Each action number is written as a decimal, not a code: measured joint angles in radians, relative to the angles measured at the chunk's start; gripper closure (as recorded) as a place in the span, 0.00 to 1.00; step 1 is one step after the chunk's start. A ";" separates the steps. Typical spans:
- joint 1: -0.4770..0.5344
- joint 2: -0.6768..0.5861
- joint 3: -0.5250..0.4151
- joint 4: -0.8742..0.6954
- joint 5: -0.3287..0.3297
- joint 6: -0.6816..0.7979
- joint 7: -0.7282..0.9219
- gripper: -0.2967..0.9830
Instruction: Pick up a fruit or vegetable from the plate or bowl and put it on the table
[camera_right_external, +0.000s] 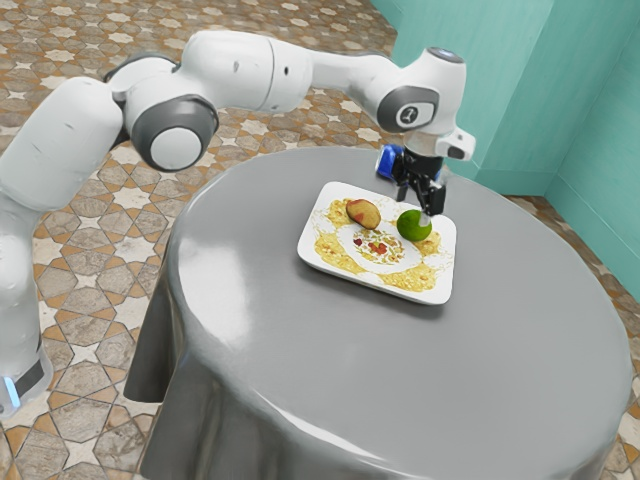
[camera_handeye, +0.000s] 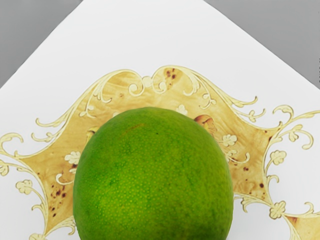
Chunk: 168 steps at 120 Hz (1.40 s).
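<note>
- Exterior view: we have the pincer (camera_right_external: 421, 203) low over the plate (camera_right_external: 328, 262), right at the lime (camera_right_external: 413, 226). Part of it overlaps the lime from this side.
- State of the pincer: we cannot tell whether it is apart or clamped on the lime.
- Lime, the task's thing: on the plate, towards the exterior view's right end of it. We note no gap under it.
- Wrist view: lime large and close, skin finely dimpled, deep green going yellower in patches, with a small brownish streak on its upper side.
- Same view gives us the print near the lime: tan panels edged with pale scrolls and little flowers, dark reddish specks, then plain white out to a corner of the plate. Grey worktop (camera_right_external: 345, 385) past both edges of that corner.
- Exterior view gives us the whole plate: white, four-sided, corners rounded, yellow print around a white band, red and green bits of pattern at the centre.
- On the plate, two things: the lime, and a yellowish fruit (camera_right_external: 363, 213) with a red patch, lying apart from it towards the exterior view's left.
- Off the plate, exterior view: a blue object (camera_right_external: 386, 160) on the worktop beyond the plate, partly hidden behind the pincer. We cannot make out what it is.
</note>
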 joint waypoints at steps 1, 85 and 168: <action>0.002 0.004 -0.001 0.001 0.000 0.003 0.008 0.23; -0.023 -0.010 0.042 -0.079 -0.050 0.184 0.394 0.25; -0.036 -0.016 0.046 -0.179 -0.134 0.263 0.507 0.24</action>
